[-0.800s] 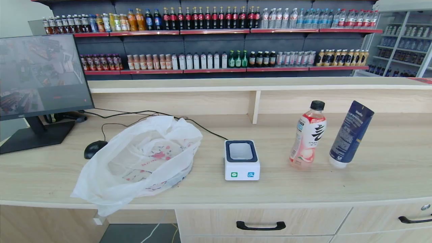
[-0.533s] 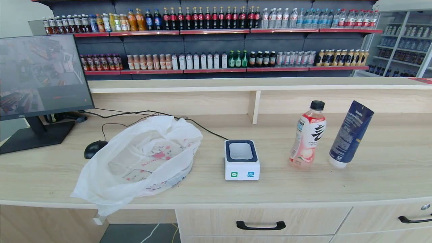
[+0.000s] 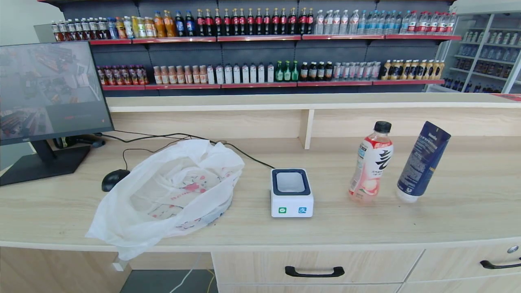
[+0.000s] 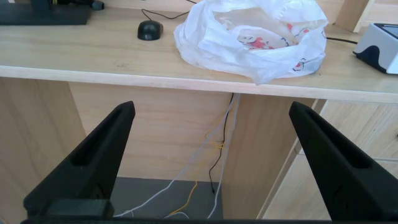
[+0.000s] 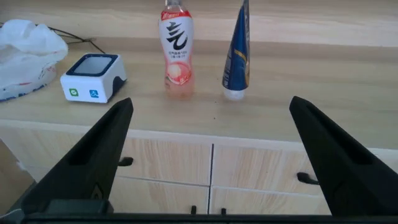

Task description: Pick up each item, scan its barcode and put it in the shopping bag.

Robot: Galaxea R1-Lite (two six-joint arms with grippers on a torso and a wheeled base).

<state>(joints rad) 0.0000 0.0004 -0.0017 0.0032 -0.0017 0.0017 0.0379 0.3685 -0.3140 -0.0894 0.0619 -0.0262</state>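
the head view takes in the whole wooden counter [image 3: 366, 219]. the white shopping bag [image 3: 171, 191] lies slumped and open-mouthed on the robot's left. the white scanner [image 3: 291, 193] with its dark-rimmed window sits in the middle. on the right stand a pink drink bottle [image 3: 371, 162] with a black cap and a dark blue tube [image 3: 423, 160] resting on its white cap. bottle and tube are near each other but apart, both upright with a slight lean in this view. a monitor [image 3: 49, 89] and a black mouse [image 3: 114, 179] sit to the left of the bag.

the left wrist view looks from lower down, in front of the counter edge, and adds the wires [image 4: 217, 146] hanging beneath the counter under the bag. there the left gripper [image 4: 210, 107] hangs below the counter top, its fingers [image 4: 93, 162] wide apart and holding nothing. the right wrist view faces the drawer fronts [image 5: 168, 165] below the bottle and tube. the right gripper [image 5: 210, 101] is likewise spread wide and holds nothing, short of the counter edge.

the bag's lip hangs slightly over the front edge. a stretch of counter top separates the scanner from the bottle, and another runs in front of both items to the edge.
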